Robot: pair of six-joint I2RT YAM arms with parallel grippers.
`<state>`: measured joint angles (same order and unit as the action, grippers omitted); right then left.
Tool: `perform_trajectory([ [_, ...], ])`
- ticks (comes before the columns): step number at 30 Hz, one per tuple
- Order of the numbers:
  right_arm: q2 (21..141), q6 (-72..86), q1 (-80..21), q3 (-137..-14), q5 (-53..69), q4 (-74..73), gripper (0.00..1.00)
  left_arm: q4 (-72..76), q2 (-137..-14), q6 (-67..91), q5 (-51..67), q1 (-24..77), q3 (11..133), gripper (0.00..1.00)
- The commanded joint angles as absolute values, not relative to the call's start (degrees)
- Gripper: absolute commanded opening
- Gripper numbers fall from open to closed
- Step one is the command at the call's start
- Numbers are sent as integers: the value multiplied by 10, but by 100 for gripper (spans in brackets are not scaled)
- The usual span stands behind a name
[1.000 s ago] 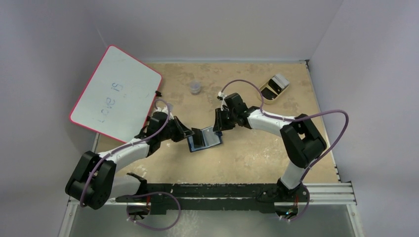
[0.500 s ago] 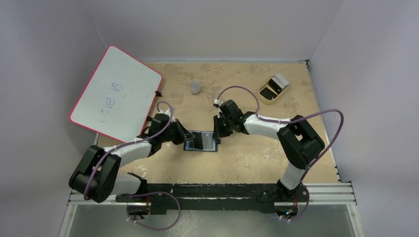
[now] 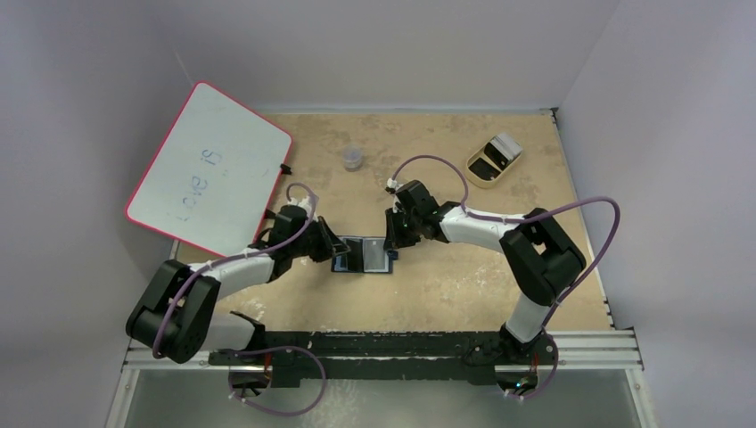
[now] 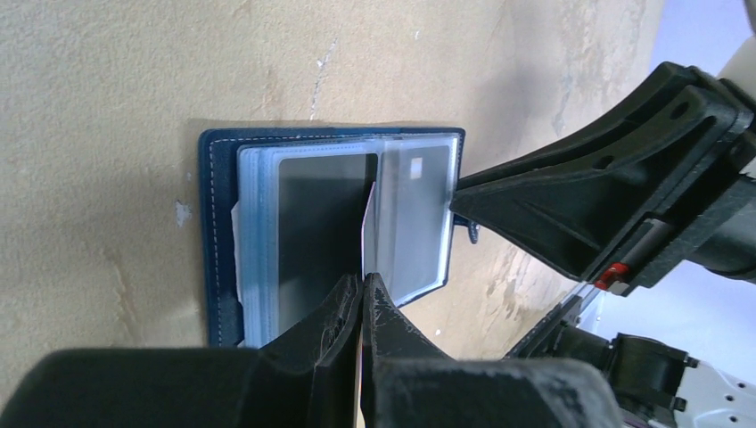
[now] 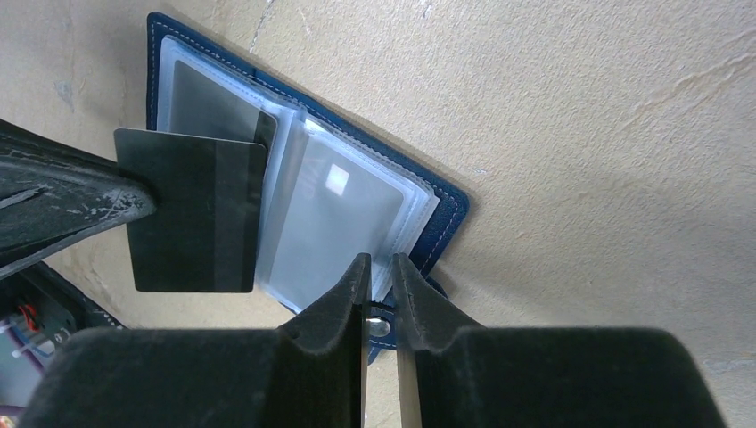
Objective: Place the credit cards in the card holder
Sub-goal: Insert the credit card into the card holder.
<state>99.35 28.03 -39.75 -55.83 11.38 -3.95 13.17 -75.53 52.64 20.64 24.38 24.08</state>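
The navy card holder (image 3: 364, 255) lies open on the table, its clear sleeves up. My left gripper (image 4: 364, 278) is shut on a credit card (image 5: 192, 214), dark with a stripe. It holds the card on edge over the holder's fold (image 4: 367, 192). A dark card (image 4: 325, 223) sits in the left sleeve and a pale grey card (image 4: 414, 223) in the right one. My right gripper (image 5: 381, 260) has its jaws drawn narrow on the holder's right edge (image 5: 437, 223), by the snap tab. From above, the left gripper (image 3: 332, 251) and right gripper (image 3: 392, 242) flank the holder.
A pink-edged whiteboard (image 3: 209, 169) leans at the back left. A small clear cup (image 3: 353, 159) stands behind the holder. A tan oval tray (image 3: 493, 159) sits at the back right. The arms' mounting rail (image 3: 401, 343) runs along the near edge.
The holder, askew a second ago, now lies square and flat. My right gripper has come down to its right edge and narrowed its jaws. The left still holds the card.
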Motion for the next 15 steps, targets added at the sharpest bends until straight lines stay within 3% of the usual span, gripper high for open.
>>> perform_trajectory([
  [1,989,274,-400,-559,101,-33,17,156,-767,493,197,242,260,0],
  [7,994,270,-399,-559,113,-34,17,220,-779,509,224,241,243,0],
  [15,995,268,-400,-559,120,-35,17,200,-741,531,201,241,253,0],
])
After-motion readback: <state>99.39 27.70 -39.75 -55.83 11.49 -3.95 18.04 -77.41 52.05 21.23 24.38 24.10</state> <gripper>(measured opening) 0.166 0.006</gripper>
